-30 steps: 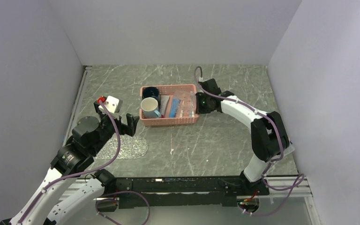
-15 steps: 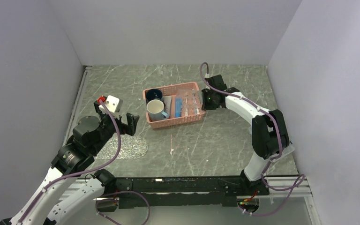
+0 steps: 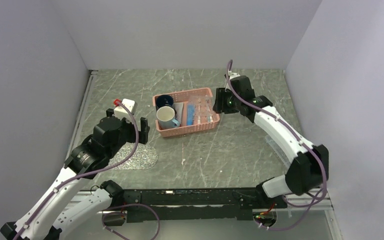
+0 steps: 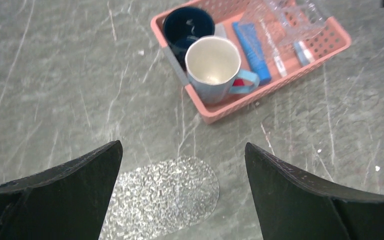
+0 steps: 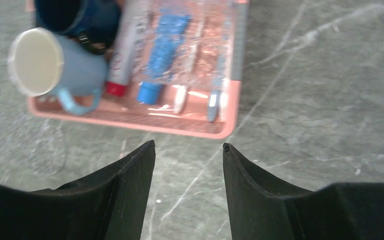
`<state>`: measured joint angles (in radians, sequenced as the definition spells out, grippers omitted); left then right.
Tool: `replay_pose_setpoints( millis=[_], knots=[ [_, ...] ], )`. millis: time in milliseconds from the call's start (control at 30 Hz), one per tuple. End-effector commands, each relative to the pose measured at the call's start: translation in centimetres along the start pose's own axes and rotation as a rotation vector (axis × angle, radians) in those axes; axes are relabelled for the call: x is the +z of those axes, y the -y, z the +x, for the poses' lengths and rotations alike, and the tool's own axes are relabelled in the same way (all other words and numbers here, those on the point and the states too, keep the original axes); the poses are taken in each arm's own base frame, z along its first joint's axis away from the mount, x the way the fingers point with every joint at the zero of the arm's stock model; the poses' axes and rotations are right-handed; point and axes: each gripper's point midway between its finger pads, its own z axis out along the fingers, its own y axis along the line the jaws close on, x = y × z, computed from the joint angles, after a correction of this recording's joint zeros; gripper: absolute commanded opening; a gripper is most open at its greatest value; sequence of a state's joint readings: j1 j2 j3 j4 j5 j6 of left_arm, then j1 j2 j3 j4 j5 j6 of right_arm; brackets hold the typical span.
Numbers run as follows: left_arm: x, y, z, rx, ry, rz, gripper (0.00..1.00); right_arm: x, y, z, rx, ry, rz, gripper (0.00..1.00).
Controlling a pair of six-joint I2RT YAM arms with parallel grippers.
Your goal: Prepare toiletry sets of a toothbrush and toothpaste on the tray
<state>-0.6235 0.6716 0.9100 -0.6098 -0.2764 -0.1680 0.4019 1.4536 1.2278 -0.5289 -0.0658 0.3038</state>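
Observation:
The clear glittery oval tray (image 3: pixel 139 156) lies bare on the table, left of and nearer than the pink basket (image 3: pixel 190 131). In the left wrist view the tray (image 4: pixel 165 200) sits just beyond my open, empty left gripper (image 4: pixel 182 144). The basket (image 4: pixel 240 102) holds a blue toothpaste tube (image 4: pixel 252 45) and a thin white toothbrush (image 4: pixel 275 52). In the right wrist view the blue tube (image 5: pixel 162 50) lies beside a white tube with a red end (image 5: pixel 122 57). My right gripper (image 5: pixel 188 145) is open and empty, just off the basket's right end (image 3: pixel 219 100).
A light blue mug (image 4: pixel 212 67) and a dark blue mug (image 4: pixel 187 25) stand in the basket's left half. A clear plastic box (image 4: pixel 290 15) lies over the basket's right half. The walls of the enclosure stand close to both arms.
The basket has swung and slid a little to the right, then stopped. My right gripper has drawn back from its right end. My left arm has come down a little.

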Motion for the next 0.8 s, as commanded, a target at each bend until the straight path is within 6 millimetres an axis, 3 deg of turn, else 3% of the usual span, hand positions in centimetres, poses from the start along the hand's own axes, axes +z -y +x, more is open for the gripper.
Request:
replay_pose_setpoints(
  millis=[0, 200, 333, 533, 767],
  knots=[
    [-1.1, -1.7, 0.8, -0.103, -0.065, -0.119, 0.99, -2.1, -4.5, 1.5, -0.026, 0.019, -0.11, 0.56],
    [-1.9, -2.8, 3.6, -0.167, -0.2, -0.217, 0.99, -3.4, -11.8, 4.3, -0.065, 0.029, -0.294, 0.57],
    [-2.1, -2.4, 6.0, -0.234, -0.295, -0.23, 0.99, -3.9, -15.1, 6.0, -0.101, 0.011, -0.354, 0.57],
    [-1.9, -1.4, 10.1, -0.362, -0.422, -0.248, 0.99, -4.2, -16.7, 7.9, -0.13, -0.012, -0.374, 0.58],
    [-0.1, -0.6, 14.6, -0.486, -0.515, -0.303, 0.99, -4.7, -16.7, 9.9, -0.135, -0.025, -0.399, 0.58]
  ],
)
